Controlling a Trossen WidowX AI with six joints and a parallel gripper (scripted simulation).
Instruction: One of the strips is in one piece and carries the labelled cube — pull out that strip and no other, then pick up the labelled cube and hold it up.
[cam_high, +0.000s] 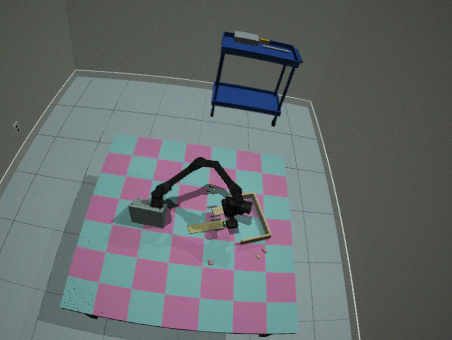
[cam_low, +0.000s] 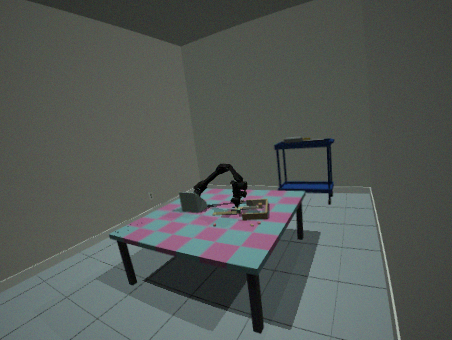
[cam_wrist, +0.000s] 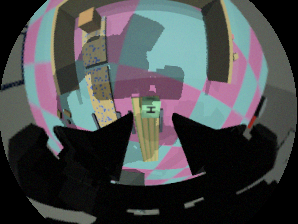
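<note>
Gripper (cam_wrist: 150, 137) part-open above cube (cam_wrist: 150, 104); other strip (cam_wrist: 99, 83) beside.

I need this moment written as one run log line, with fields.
phase: lining up on labelled cube | gripper: open, jaws either side of cube, holding nothing | strip: pulled out of frame | cube: on strip, not lifted

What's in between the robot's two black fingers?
In the wrist view, the labelled cube sits between the fingers of the gripper, on the end of the tan strip. The fingers stand apart from it, not touching.
</note>
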